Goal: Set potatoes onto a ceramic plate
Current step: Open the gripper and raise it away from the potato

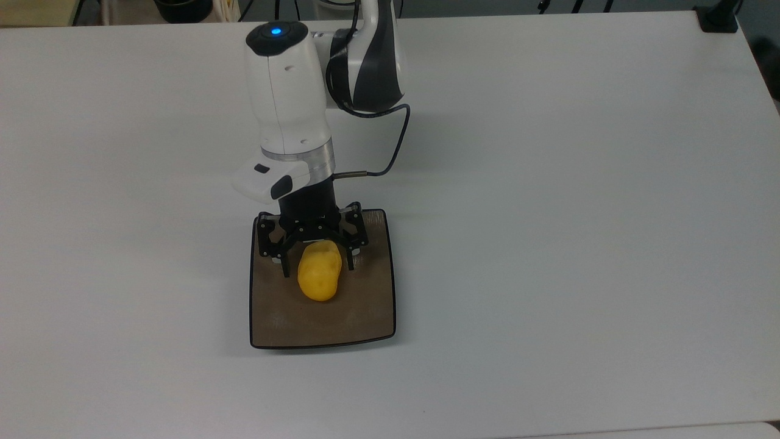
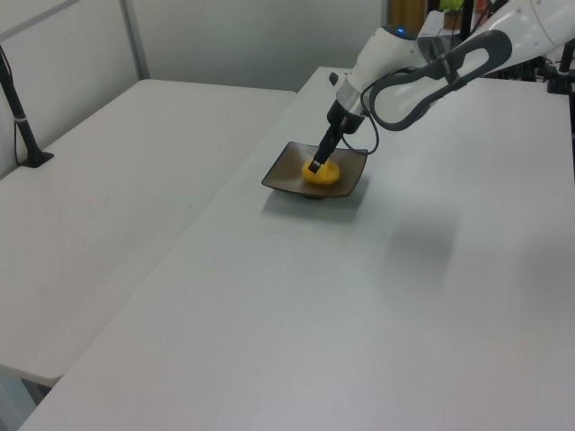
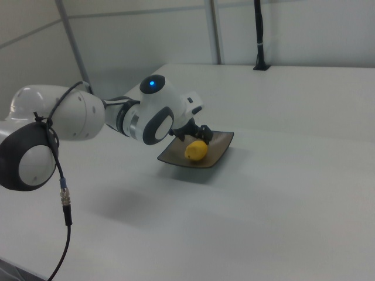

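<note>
The yellow potato lies on the square brown ceramic plate, a little toward its far half in the top view. My gripper hangs straight over the potato's far end, open, with a black finger on each side and a small gap to the potato on both. The left view has the potato on the plate under the gripper. In the right view the potato rests on the plate just in front of the gripper.
The plate sits on a wide white table. A black cable loops off the wrist. A black clamp stands at the table's far right corner in the top view. A second table with a black post lies at the left view's left.
</note>
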